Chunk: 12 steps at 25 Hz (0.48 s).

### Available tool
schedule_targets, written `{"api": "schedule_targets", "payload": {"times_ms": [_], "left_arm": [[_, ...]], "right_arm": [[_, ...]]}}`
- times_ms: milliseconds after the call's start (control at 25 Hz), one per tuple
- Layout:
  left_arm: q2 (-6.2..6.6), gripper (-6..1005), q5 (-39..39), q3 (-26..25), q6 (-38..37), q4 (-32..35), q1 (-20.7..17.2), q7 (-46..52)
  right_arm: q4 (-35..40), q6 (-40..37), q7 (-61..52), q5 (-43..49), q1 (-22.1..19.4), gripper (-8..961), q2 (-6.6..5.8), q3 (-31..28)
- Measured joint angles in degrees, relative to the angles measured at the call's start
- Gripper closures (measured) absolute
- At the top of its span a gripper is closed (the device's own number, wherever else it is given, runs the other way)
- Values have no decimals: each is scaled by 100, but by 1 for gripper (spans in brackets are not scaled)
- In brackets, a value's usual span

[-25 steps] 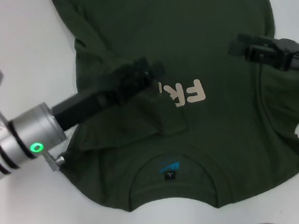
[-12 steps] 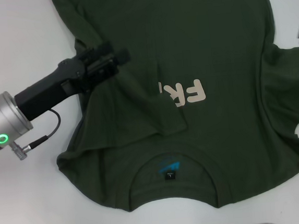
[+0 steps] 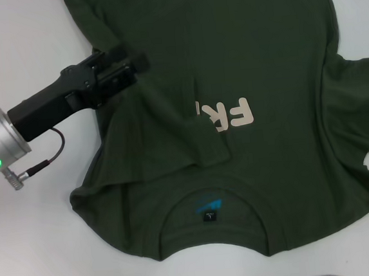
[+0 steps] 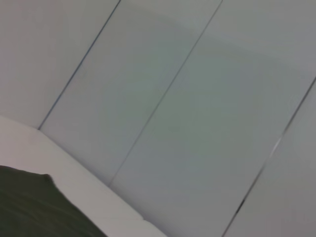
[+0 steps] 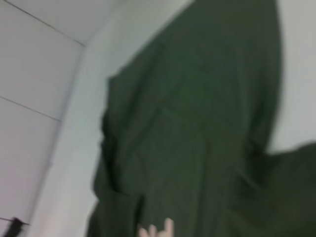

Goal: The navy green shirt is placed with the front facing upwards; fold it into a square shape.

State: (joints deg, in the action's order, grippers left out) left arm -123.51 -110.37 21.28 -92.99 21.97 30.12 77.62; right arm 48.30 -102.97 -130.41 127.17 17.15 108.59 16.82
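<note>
- The left claw [image 3: 126, 60] has drawn back toward 10 o'clock, over the shirt's left edge; it is open.
- The navy green shirt [image 3: 261, 54] lies on the white tabletop [image 3: 14, 43], collar at 6 o'clock.

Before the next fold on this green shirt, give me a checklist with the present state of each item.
1. Shirt front up: ok; the cream lettering shows on the navy green shirt.
2. Left sleeve folded in: ok; it lies over the chest and covers part of the lettering.
3. Right sleeve folded in: not ok; it lies spread out to the side.
4. Left gripper clear of the cloth: ok; it is held above the shirt's left edge.
5. Right gripper placed for a grasp: not ok; it is absent from the head view.
6. Cloth flat: not ok; creases run near the folded sleeve and neck label.
</note>
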Motion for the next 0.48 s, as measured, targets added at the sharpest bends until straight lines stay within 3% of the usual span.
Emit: {"api": "schedule_targets", "payload": {"times_ms": [480], "left_arm": [[81,221,9,-124,405,67,-80,137]], "right_arm": [[16,514,-27,866,-41,151,-57,-344]]}}
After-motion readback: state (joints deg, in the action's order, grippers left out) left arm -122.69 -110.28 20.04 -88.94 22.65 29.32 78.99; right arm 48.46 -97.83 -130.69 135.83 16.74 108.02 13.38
